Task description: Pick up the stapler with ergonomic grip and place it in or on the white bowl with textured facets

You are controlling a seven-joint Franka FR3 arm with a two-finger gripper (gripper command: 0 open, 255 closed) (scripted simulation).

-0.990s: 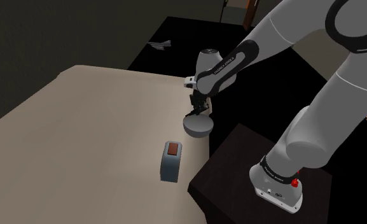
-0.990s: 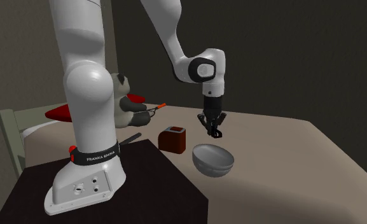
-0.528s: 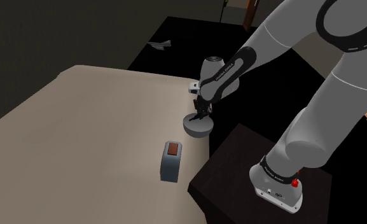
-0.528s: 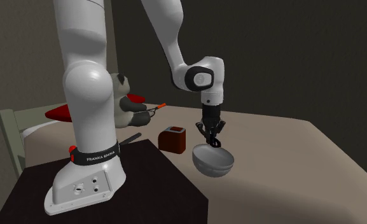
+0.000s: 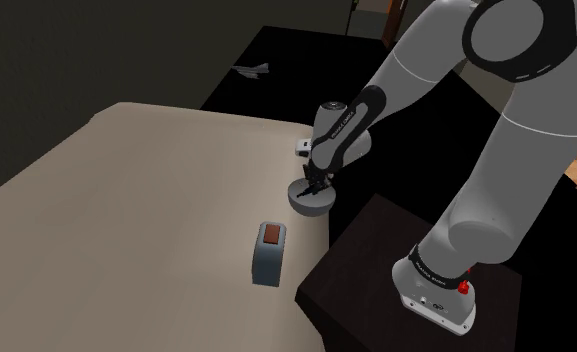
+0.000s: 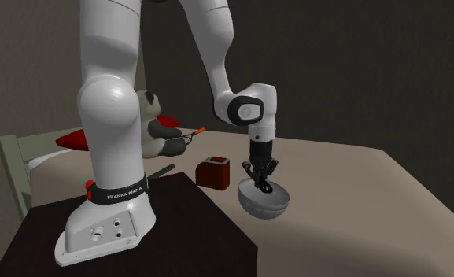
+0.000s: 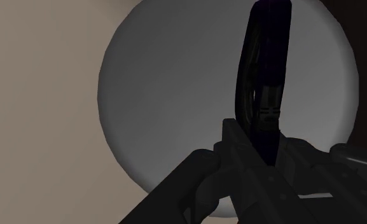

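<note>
A slim, glossy black stapler is clasped between my gripper's fingers and hangs lengthwise over the hollow of a plain grey bowl. The bowl sits on the beige table at its edge nearest the stand. In the shoulder view my gripper points down with its tips at the bowl's rim. From the second exterior view the gripper reaches into the bowl, and the stapler's lower end dips just inside. I cannot tell whether it touches the bowl's bottom.
A grey box with a red-brown top stands on the beige table near the bowl. The dark stand lies right beside the bowl. Behind it, a chair carries a plush toy. A black area lies past the table's far edge.
The gripper has come down with the stapler from above the bowl until its tips reach into it. The bowl and the box have stayed put.
</note>
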